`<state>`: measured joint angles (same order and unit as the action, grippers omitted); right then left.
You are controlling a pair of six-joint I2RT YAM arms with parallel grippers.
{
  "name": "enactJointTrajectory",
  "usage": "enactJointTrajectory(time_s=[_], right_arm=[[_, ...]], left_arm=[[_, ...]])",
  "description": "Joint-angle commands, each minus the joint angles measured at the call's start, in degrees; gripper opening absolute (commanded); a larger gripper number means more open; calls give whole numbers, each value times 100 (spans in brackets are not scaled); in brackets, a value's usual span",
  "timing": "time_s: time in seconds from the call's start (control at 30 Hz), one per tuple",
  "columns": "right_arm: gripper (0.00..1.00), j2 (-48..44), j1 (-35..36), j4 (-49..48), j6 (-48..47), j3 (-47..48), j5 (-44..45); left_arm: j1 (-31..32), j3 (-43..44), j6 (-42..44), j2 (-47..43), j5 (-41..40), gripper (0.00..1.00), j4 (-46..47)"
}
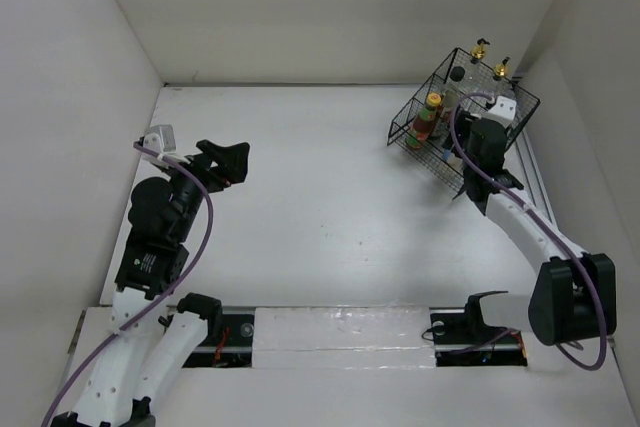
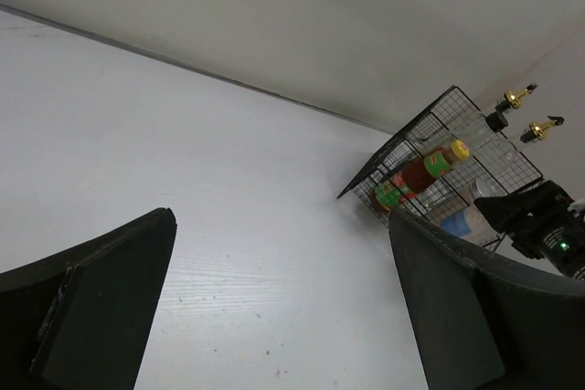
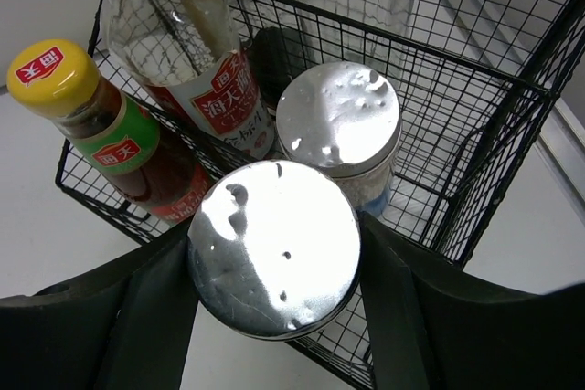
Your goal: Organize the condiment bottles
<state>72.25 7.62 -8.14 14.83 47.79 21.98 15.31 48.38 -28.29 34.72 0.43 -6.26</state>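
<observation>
My right gripper is opening around a short white bottle with a shiny silver lid at the near edge of the black wire basket. Inside the basket stand a second silver-lidded bottle, a yellow-capped bottle with a green and red label, and a red-labelled bottle. Two clear glass bottles with gold pourers rise at the basket's back. My left gripper hangs open and empty over the table's left side, far from the basket.
The basket sits in the far right corner close to the white walls. A metal rail runs along the table's right edge. Both arm bases stand at the near edge.
</observation>
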Motion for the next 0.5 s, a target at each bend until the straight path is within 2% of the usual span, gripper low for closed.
enactJointTrajectory(time_s=[0.0, 0.03, 0.2, 0.27, 0.37, 0.47], right_arm=[[67, -27, 100, -618, 169, 64, 122], [72, 26, 100, -618, 222, 64, 123], [80, 79, 152, -443, 284, 64, 123], [87, 79, 152, -443, 284, 64, 123], [88, -52, 205, -390, 284, 64, 175], [94, -351, 337, -153, 284, 195, 306]], left_arm=[[16, 57, 87, 44, 107, 100, 222], [16, 57, 87, 44, 107, 100, 170], [16, 57, 87, 44, 107, 100, 117], [16, 110, 87, 44, 107, 100, 116], [16, 110, 87, 44, 107, 100, 64], [16, 110, 87, 44, 45, 100, 64]])
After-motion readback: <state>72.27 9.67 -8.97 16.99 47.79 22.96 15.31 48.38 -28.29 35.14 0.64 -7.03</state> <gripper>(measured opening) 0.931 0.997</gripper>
